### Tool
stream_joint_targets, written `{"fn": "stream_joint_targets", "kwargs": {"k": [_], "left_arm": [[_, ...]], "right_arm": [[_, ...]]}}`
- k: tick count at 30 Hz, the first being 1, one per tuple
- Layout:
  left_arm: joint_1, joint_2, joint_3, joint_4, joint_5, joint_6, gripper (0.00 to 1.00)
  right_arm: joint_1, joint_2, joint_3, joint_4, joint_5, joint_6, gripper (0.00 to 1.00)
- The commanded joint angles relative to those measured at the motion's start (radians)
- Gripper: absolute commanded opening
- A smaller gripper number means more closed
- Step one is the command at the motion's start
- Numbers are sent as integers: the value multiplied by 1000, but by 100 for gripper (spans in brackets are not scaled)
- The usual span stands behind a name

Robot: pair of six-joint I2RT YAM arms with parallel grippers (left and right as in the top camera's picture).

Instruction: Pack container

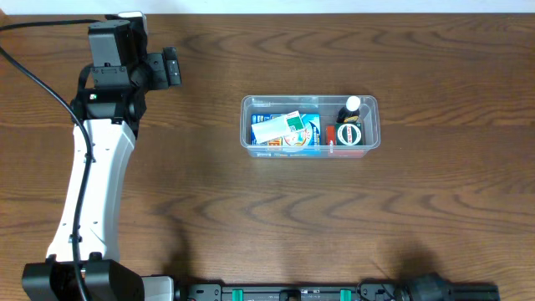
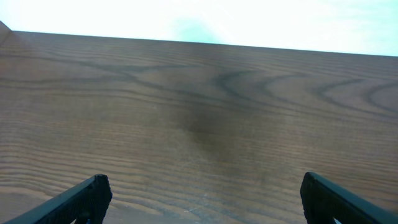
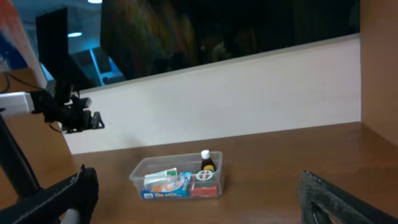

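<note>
The clear plastic container stands right of the table's middle. It holds a blue carton, a white and green box, a dark bottle with a white cap and a red box. My left gripper is open and empty at the far left back, well away from the container; its wrist view shows open fingers over bare wood. My right gripper is open and empty, raised well back from the container, and is out of the overhead view.
The wooden table ends at a white wall at the back. The left arm stretches along the left side and also shows in the right wrist view. The arm bases sit at the front edge.
</note>
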State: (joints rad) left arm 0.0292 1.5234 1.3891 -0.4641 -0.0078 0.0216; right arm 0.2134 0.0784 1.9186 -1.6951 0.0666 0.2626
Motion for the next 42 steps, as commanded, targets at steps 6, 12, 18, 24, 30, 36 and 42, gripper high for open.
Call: {"fn": "stream_joint_targets", "kwargs": {"k": [6,12,18,24,30,36,42], "left_arm": [[3,-1,9,1,-15,-12,98],[3,-1,9,1,-16,-13,98],[3,-1,9,1,-15,-12,98],[3,-1,9,1,-15,-12,98],[3,-1,9,1,-15,-12,98],[3,-1,9,1,-15,-13,98],[3,-1,9,1,-16,-12,98]], "right_arm": [[3,-3,-65,-3,4,-17,99],[3,-8,-97,-3,-5,-17,99],[4,-54,-97,-3,-3,-17,99],[5,-71,-94,-3,-4,-17,99],[5,-71,-134,9,73,-7,99],[5,-71,-314,141,139,31,99],[5,-71,-566,421,39,43,99]]}}
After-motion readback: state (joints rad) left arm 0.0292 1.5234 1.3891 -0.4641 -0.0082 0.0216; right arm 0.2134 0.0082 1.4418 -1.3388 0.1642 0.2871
